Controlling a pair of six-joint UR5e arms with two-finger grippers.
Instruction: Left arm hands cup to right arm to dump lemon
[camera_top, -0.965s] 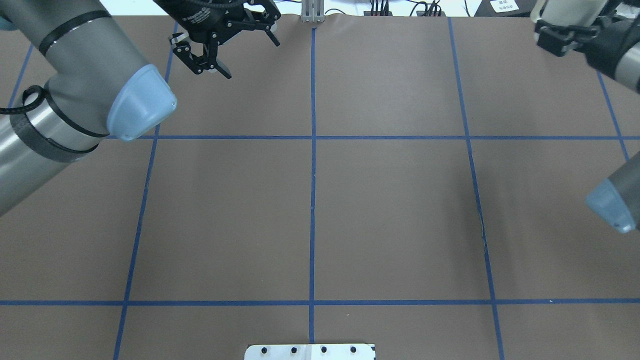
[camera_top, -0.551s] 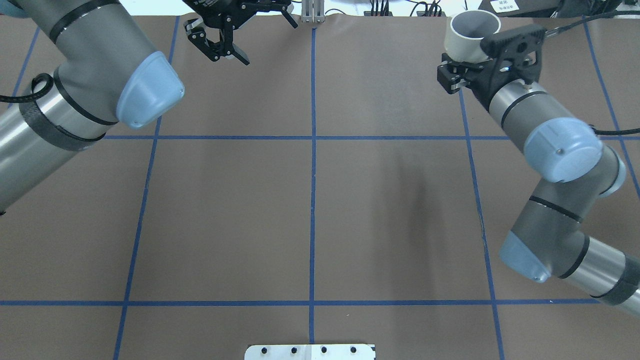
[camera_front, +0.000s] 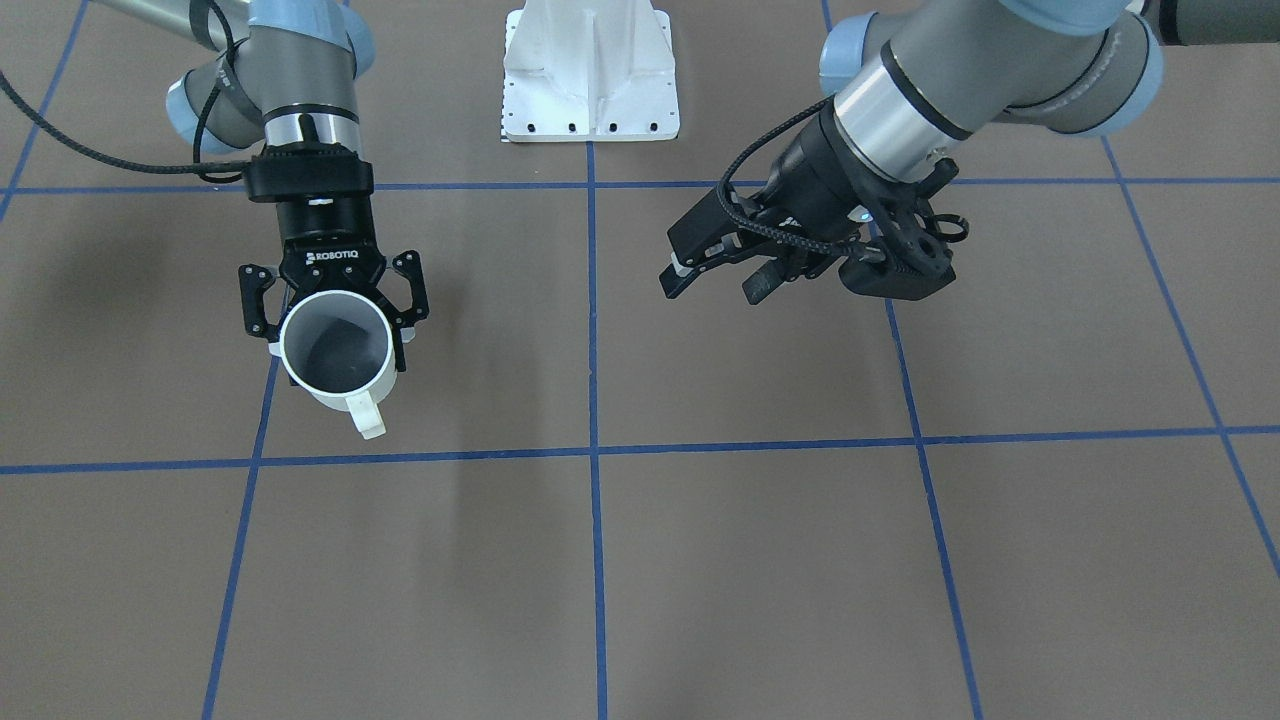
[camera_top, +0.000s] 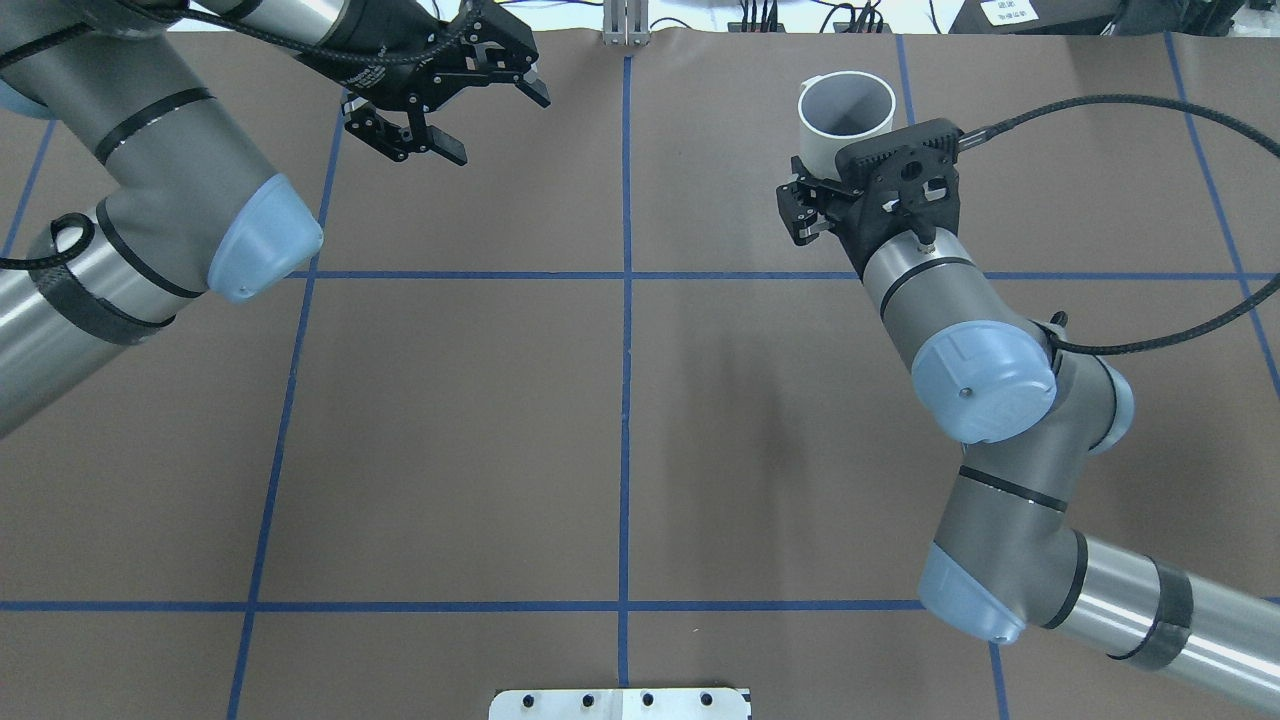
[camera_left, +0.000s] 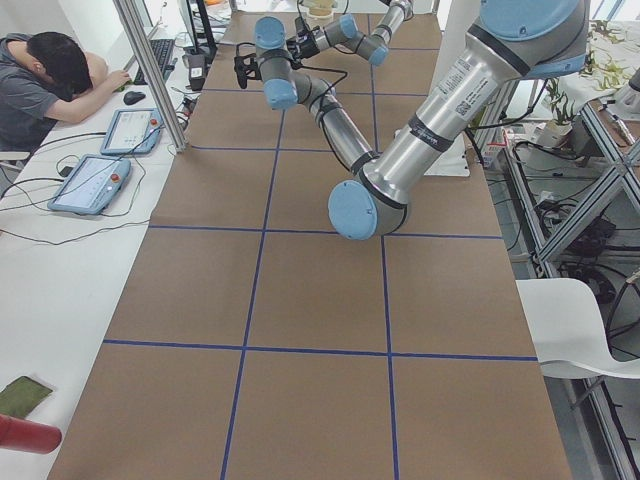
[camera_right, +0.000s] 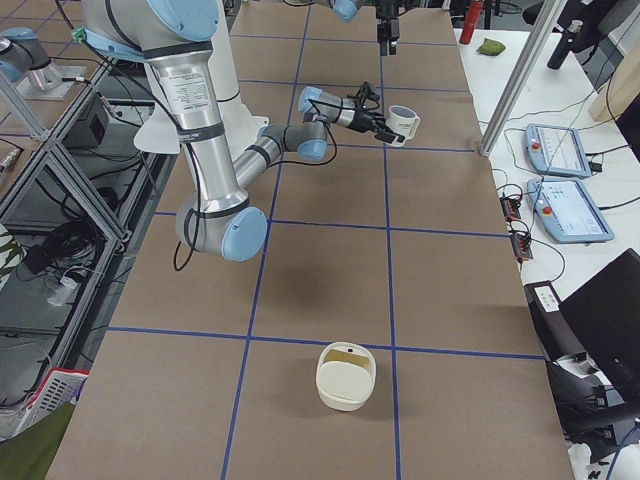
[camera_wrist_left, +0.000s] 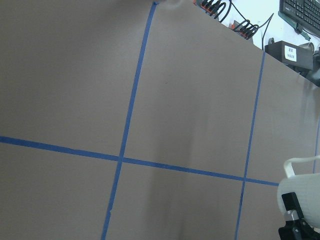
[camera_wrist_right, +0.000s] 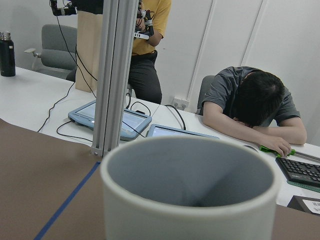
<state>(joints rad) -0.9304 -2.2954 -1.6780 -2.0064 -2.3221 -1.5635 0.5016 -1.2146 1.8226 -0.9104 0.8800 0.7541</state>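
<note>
My right gripper (camera_front: 335, 325) is shut on the cream-white cup (camera_front: 335, 350) and holds it upright above the table, handle pointing away from my base. In the overhead view the cup (camera_top: 846, 112) is far right of centre, with the right gripper (camera_top: 822, 195) below it. The cup's grey inside (camera_wrist_right: 195, 175) shows no lemon; the lemon is not in view. My left gripper (camera_top: 495, 125) is open and empty at the far left, well apart from the cup. It also shows in the front-facing view (camera_front: 712, 288). The cup's edge shows in the left wrist view (camera_wrist_left: 300, 182).
A cream container (camera_right: 346, 376) stands on the table towards my right end. The white base plate (camera_front: 590, 90) is at the near middle edge. An aluminium post (camera_top: 625, 25) stands at the far edge. A person (camera_left: 50, 70) rests at the desk beyond it.
My right arm has swung in from the far right and carried the cup left, towards the table's centre line. My left gripper has shifted slightly and stays open.
</note>
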